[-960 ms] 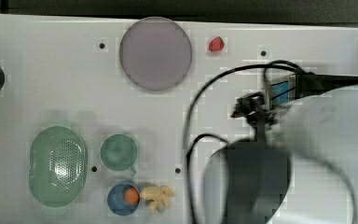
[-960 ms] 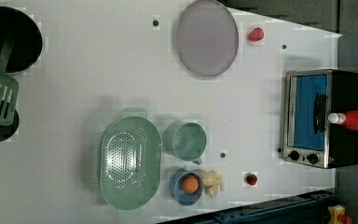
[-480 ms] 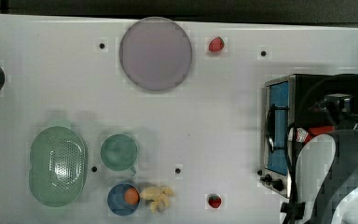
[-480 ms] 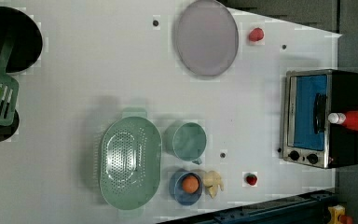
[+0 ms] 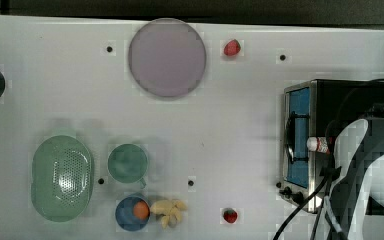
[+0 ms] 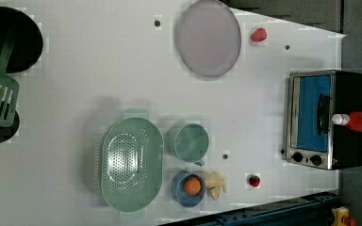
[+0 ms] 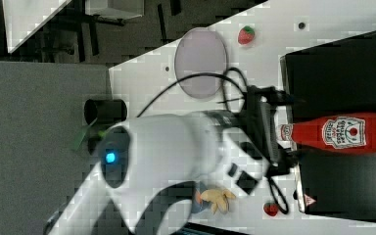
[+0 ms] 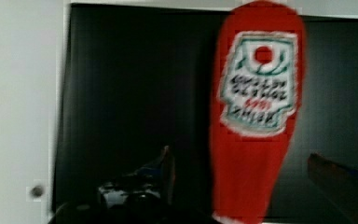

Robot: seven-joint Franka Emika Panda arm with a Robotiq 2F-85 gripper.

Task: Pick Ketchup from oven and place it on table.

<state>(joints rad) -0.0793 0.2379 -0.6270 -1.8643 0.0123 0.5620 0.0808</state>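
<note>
1. So, you had the ketchup (image 7: 345,132) lying on its side on the oven's (image 7: 338,73) black top, at the right view's right edge, cap toward the arm.
2. Your gripper (image 8: 242,179) stood wide open over the bottle, one finger on either side, not touching it.
3. In the left view's right, the ketchup (image 6: 358,121) crossed the oven (image 6: 325,117) above the white table (image 6: 99,70).

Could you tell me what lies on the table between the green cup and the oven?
In the left view, nothing but bare white table with one small dark hole lies between the green cup and the oven.
</note>
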